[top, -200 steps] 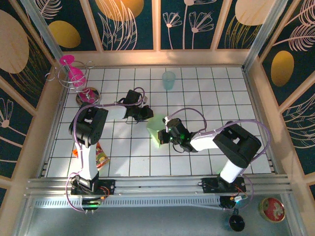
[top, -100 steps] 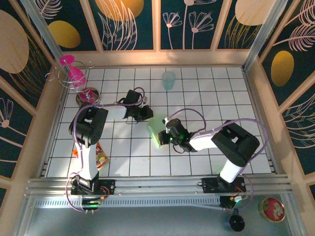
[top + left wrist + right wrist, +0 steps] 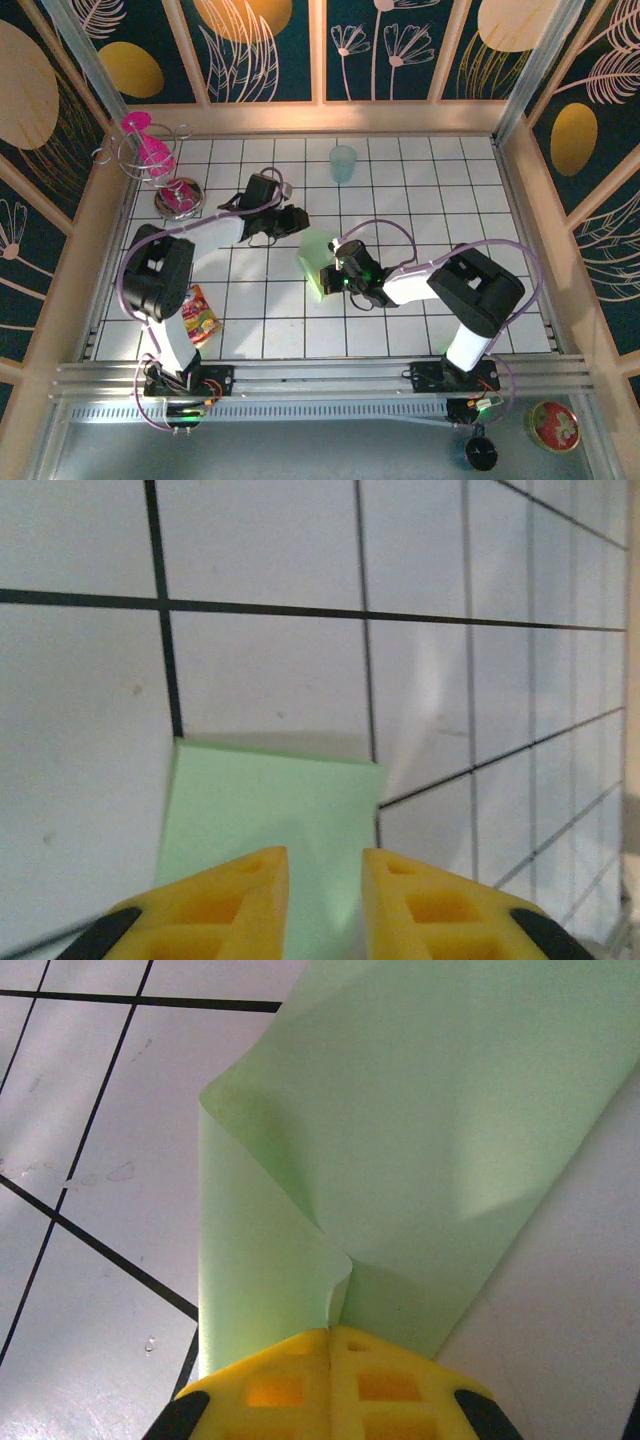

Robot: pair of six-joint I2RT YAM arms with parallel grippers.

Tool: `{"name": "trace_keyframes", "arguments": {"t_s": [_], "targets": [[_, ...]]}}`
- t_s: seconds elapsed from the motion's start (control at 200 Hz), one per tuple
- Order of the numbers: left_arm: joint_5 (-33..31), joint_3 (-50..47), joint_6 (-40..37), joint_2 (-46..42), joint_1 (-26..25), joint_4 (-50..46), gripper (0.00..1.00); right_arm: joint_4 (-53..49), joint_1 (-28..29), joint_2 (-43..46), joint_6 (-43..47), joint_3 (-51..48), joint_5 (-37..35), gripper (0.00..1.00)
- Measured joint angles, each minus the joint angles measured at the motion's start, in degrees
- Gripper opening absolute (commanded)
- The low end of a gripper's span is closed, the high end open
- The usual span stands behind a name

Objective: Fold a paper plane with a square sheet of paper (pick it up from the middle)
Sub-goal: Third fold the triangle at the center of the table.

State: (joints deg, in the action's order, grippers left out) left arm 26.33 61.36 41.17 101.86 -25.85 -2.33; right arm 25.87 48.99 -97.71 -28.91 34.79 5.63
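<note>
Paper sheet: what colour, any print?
Plain light green, no print; the paper sheet shows best in the right wrist view.

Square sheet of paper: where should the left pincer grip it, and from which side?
Probably the square sheet of paper by its free flat edge, coming low from the left; the right pincer already pinches the curled opposite edge.

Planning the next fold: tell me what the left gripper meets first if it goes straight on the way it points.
Most likely the green sheet of paper: in the left wrist view it lies right ahead of the left gripper. Beyond it come the table tiles. The gripper's height above the sheet is unclear.
</note>
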Motion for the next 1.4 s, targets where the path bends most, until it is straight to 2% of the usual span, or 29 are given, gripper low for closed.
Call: {"name": "trace_keyframes", "arguments": {"t_s": [0.255, 0.385, 0.541, 0.711, 1.402], "targets": [[0.74, -13.11, 9.55, -7.37, -1.77, 4.92, 0.28, 0.0, -0.04, -0.07, 0.02, 0.02, 0.44, 0.0], [1.29, -15.96, 13.2, -7.58, -4.09, 6.12, 0.27, -0.07, -0.04, -0.48, 0.02, 0.55, 0.48, 0.0], [2.19, -16.92, 16.24, -7.58, -6.25, 8.2, 0.21, -0.17, -0.04, -0.61, 0.0, 0.76, 0.66, 0.0], [3.06, -16.92, 17.53, -7.04, -6.97, 10.25, 0.17, -0.2, -0.04, -0.61, 0.02, 0.76, 0.66, 0.0], [2.08, -16.92, 17.59, -2.78, -7.13, 9.53, 0.16, -0.26, -0.04, -0.61, 0.02, 0.79, 0.63, 0.0]]}}
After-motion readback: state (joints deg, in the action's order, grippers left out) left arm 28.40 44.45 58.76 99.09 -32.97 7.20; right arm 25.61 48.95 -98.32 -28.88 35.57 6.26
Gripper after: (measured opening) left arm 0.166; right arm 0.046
